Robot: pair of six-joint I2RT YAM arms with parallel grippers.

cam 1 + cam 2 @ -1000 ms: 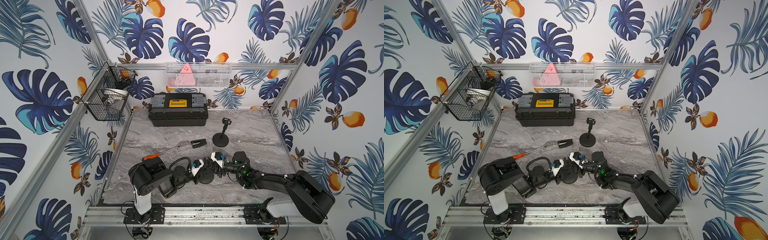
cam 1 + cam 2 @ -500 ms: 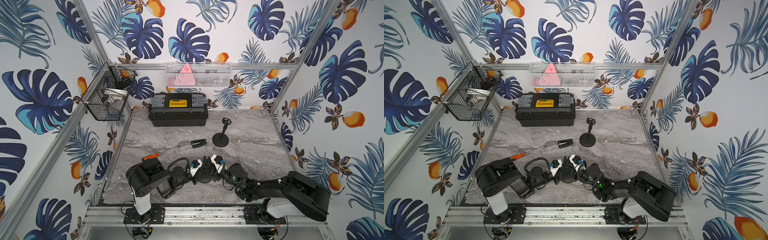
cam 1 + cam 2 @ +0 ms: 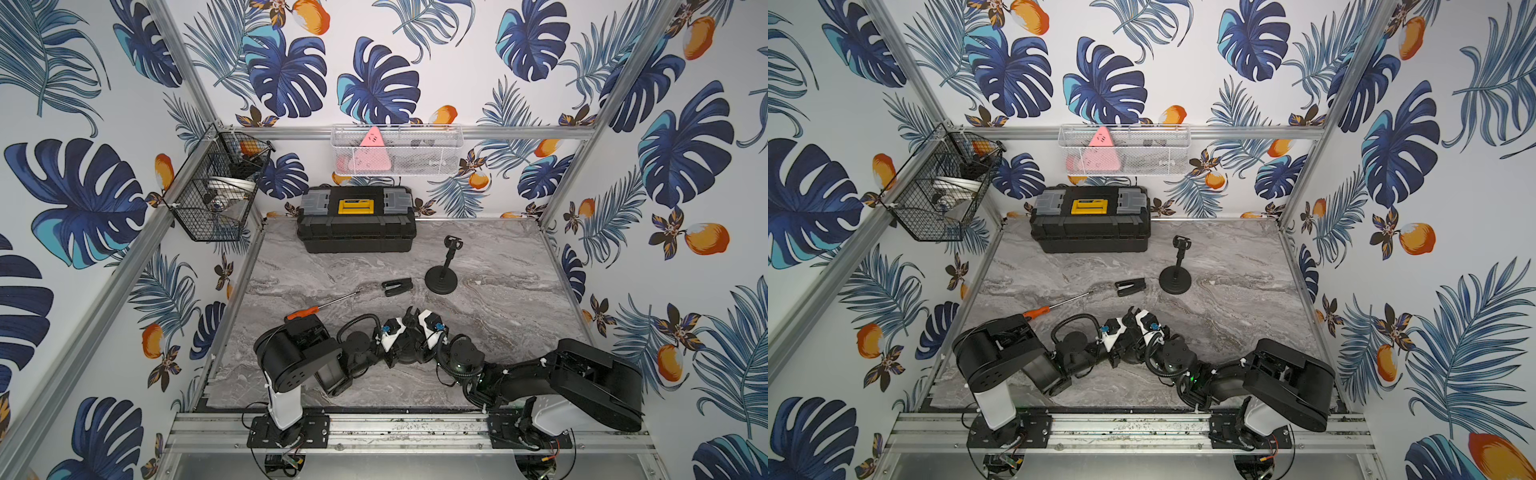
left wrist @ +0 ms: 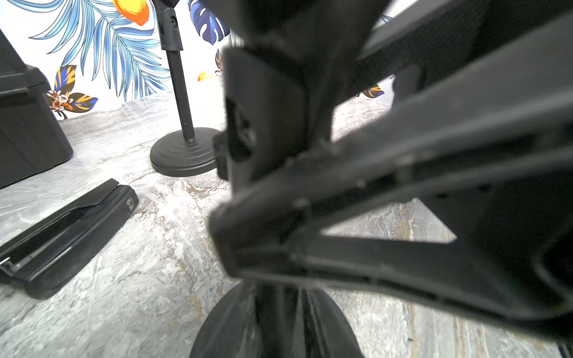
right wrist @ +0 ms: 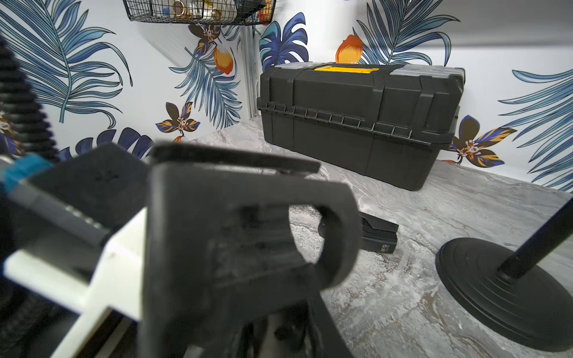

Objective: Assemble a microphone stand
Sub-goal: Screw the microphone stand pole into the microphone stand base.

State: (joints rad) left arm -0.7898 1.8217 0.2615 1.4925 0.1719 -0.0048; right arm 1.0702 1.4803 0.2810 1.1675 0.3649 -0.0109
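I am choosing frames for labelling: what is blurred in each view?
Left wrist view: the near jaws are blurred, the microphone clip and the stand sharp. Right wrist view: jaws blurred, the toolbox sharp. Both top views: sharp, evenly lit.

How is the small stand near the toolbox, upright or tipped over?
Upright: the stand has its round base flat on the table, with the pole rising from it.

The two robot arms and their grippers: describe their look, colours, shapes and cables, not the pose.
Both the left arm and the right arm have bulky matte black housings on white base columns. Each wrist carries a white block with a small blue connector and a looping black ribbed hose. The fingers are black, hollowed frames. No markings are legible.
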